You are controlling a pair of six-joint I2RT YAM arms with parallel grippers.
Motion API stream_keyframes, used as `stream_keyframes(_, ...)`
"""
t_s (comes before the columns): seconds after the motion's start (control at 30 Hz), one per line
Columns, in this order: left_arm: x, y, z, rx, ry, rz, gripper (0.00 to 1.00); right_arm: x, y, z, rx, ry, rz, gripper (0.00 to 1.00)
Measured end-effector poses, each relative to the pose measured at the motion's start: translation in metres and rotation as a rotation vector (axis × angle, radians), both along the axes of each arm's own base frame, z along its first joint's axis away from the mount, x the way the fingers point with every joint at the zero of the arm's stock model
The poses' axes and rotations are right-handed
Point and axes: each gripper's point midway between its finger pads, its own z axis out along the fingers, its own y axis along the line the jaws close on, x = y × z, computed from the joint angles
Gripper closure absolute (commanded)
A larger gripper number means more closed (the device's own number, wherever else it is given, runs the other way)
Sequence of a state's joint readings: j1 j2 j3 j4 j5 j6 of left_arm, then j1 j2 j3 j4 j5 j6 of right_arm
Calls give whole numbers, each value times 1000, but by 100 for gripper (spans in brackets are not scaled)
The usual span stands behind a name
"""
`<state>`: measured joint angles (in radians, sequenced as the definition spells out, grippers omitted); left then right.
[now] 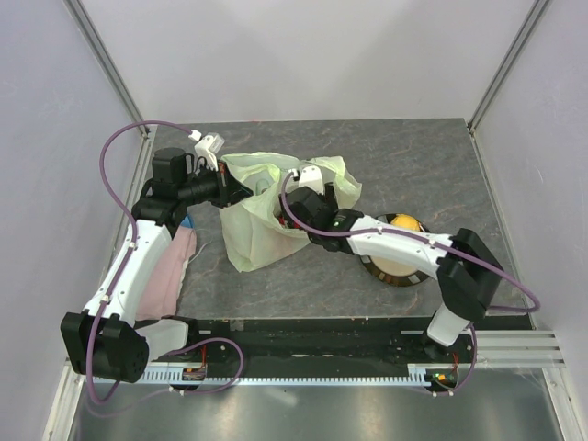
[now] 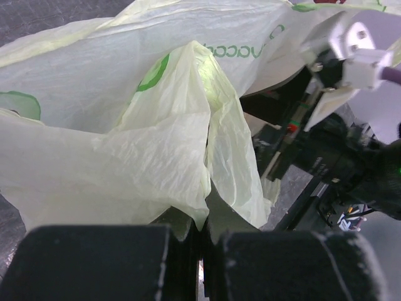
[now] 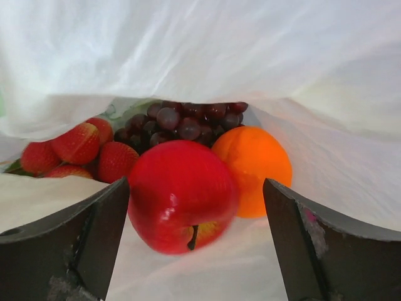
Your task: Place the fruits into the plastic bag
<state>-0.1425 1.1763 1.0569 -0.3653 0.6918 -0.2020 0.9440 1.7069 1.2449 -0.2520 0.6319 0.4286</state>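
1. The left gripper [image 2: 202, 254] is clamping a fold of the plastic bag [image 2: 125, 157], with its jaws closed down to a thin slit. The pale film is rising straight out from between them.
2. In the top view, this gripper [image 1: 233, 190] is holding the bag [image 1: 253, 234] at the bag's 10 o'clock edge, and the mouth is gaping toward 12 o'clock.
3. The right gripper [image 3: 195, 183] is reaching inside the bag [image 3: 250, 50] with its jaws spread wide and gripping nothing.
4. The red apple [image 3: 182, 195] is lying between the two fingers [image 3: 75, 244]. It is sitting close against the left one and well clear of the right one.
5. The orange [image 3: 254, 168] is resting against the apple at its 2 o'clock.
6. The dark grape bunch [image 3: 182, 121] is lying behind the apple at 12 o'clock.
7. The small red fruits [image 3: 78, 152] are clustering at the apple's 10 o'clock, beside the grapes.
8. All four items in points 4 to 7 are sitting on the bag's inner film.
9. The yellow lemon [image 1: 405, 222] is sitting outside the bag on the plate [image 1: 397, 280], at the plate's 12 o'clock side. The right arm is crossing over this plate.
10. The plate is standing on the worktop [image 1: 404, 165] at the bag's 4 o'clock.
11. A pink cloth [image 1: 165, 271] is lying at the bag's 8 o'clock, partly under the left arm.
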Motion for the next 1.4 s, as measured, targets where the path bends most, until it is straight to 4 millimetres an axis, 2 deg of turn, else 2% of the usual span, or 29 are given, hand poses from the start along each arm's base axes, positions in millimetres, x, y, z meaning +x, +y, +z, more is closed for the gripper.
stream_keyframes(0.13,0,0,0,0,0,0,98,-6,-4,30,81,-48,32,13)
stream_keyframes(0.33,0,0,0,-1,0,-1,98,-17,-8,71,219,-126,72,16)
stream_keyframes(0.5,0,0,0,-1,0,-2,98,-29,6,99,343,-158,174,16)
stream_keyframes(0.83,0,0,0,-1,0,-2,98,-65,31,134,454,-177,427,16)
stream_keyframes(1.07,0,0,0,-1,0,-2,98,-86,26,158,502,-189,504,16)
stream_keyframes(1.17,0,0,0,-1,-1,-2,99,-95,14,174,530,-219,512,16)
stream_keyframes(1.23,0,0,0,-1,0,-2,98,-99,-2,187,546,-251,487,16)
stream_keyframes(1.3,0,0,0,-1,0,-2,98,-99,-22,202,562,-287,441,16)
stream_keyframes(1.4,0,0,0,-1,0,-2,99,-84,-70,223,575,-358,301,17)
